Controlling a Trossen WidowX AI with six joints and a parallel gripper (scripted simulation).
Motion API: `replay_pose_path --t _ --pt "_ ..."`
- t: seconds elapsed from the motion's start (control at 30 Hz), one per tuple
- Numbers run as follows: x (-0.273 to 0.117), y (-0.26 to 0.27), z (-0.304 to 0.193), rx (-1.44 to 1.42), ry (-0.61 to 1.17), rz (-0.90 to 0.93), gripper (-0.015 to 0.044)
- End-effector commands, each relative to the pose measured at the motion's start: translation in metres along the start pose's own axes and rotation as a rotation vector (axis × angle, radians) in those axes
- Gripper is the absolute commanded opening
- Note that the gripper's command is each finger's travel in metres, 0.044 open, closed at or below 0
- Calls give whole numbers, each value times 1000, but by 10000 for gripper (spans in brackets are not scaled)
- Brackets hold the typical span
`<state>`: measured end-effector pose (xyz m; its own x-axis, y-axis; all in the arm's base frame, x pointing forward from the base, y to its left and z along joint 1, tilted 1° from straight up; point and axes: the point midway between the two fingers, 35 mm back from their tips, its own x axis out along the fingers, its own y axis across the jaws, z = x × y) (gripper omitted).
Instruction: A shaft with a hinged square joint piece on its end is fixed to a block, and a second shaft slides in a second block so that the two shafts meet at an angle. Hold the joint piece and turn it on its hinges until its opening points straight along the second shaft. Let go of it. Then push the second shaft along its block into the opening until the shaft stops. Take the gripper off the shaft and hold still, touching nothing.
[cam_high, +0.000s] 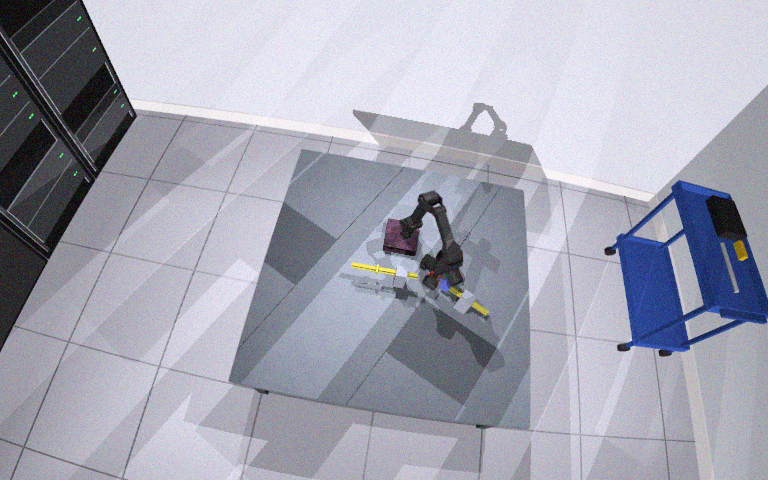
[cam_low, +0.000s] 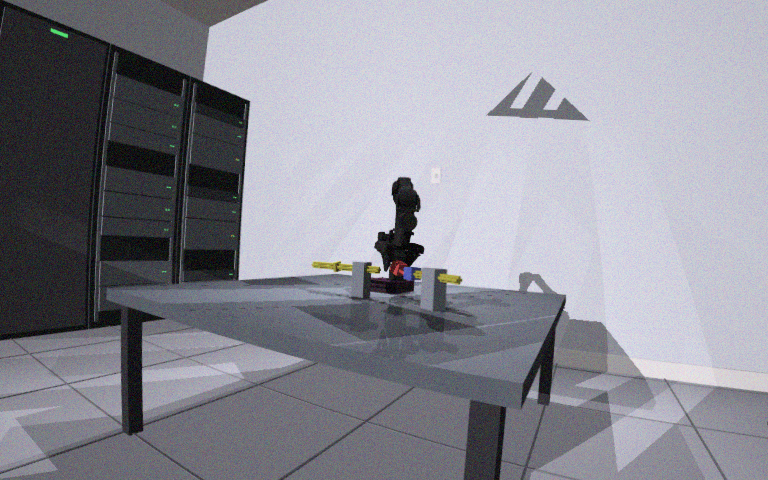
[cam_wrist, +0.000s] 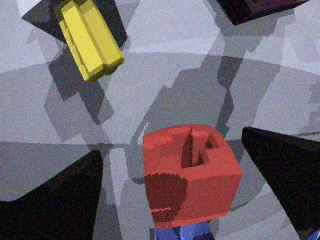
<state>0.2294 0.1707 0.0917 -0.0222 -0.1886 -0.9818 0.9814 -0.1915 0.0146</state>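
The red square joint piece (cam_high: 431, 274) (cam_low: 398, 267) (cam_wrist: 215, 195) hangs on a blue hinge part (cam_high: 444, 284) (cam_low: 412, 273) (cam_wrist: 186, 231) on the first yellow shaft (cam_high: 479, 309) (cam_low: 451, 279), held by a grey block (cam_high: 464, 301) (cam_low: 433, 288). Its cross-shaped opening shows on its upper face in the wrist view. The second yellow shaft (cam_high: 362, 267) (cam_low: 325, 264) (cam_wrist: 90, 45) passes through another grey block (cam_high: 401, 275) (cam_low: 360, 280); its end is apart from the joint, up and left in the wrist view. My gripper (cam_wrist: 175, 146) is open, one finger on each side of the joint piece, holding nothing.
The arm's dark red base (cam_high: 400, 237) (cam_low: 390, 285) stands on the grey table (cam_high: 339, 350) (cam_low: 254, 316) behind the shafts. A collar (cam_high: 377, 269) sits on the second shaft's outer part. A blue cart (cam_high: 651, 288) stands right of the table; server racks (cam_high: 62, 73) (cam_low: 50, 169) stand left.
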Motion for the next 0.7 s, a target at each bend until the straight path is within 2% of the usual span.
replay_pose_path --t 0.0,0.37,0.67 --pt "8 -2 1 2 -3 -9 440" --pt "23 -2 1 2 -3 -9 440" --pt "23 -2 1 2 -3 -9 204"
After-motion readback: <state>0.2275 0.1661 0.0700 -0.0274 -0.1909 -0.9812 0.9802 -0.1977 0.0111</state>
